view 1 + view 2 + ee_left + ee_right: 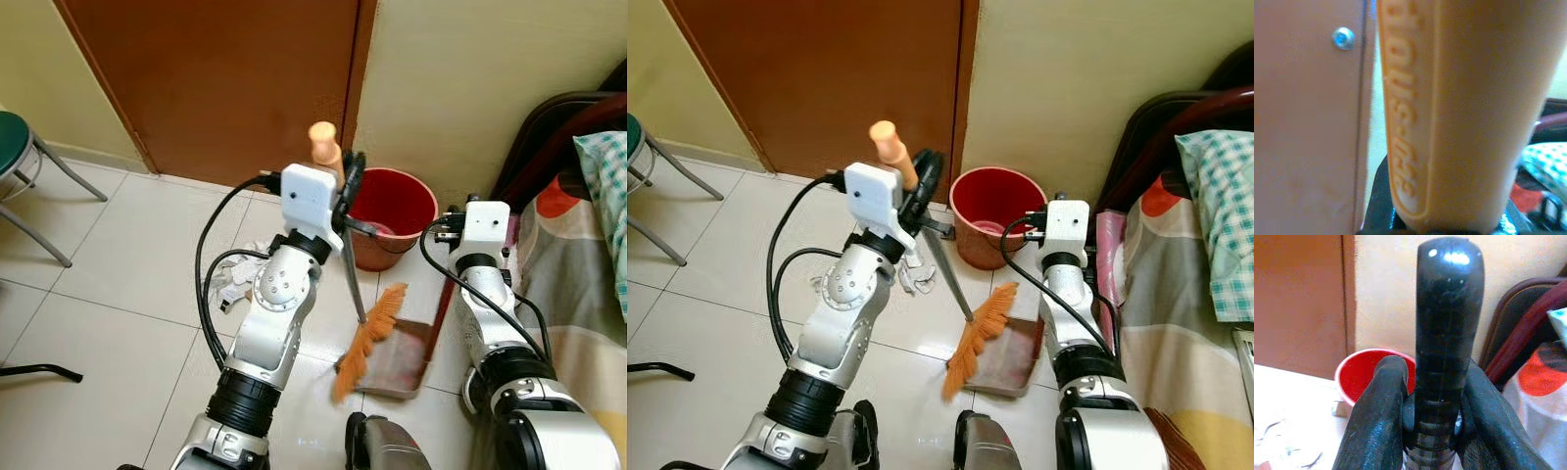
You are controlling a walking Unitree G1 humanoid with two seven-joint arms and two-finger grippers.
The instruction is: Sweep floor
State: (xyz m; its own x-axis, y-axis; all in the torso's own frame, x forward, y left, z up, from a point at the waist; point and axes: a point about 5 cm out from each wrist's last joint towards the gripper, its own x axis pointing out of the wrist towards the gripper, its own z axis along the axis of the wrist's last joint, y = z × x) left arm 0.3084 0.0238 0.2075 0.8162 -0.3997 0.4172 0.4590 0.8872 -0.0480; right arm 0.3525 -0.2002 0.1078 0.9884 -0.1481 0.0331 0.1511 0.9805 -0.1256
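The broom's silver pole ends in an orange handle (324,147), (1449,117), and my left gripper (345,188) is shut on it just below the top. Its orange bristles (367,341) rest at the mouth of the reddish-brown dustpan (404,360) on the tiled floor. My right gripper (1442,374) is shut on the black top of the dustpan's upright handle (1448,308); the red shaft (443,313) runs down beside my right arm. Crumpled white scraps (233,276) lie on the tiles behind my left arm.
A red bucket (394,208) stands against the wall past the dustpan, next to a brown door (225,78). A bed with a patterned cover (578,284) fills the right side. A green-seated stool (15,147) stands far left.
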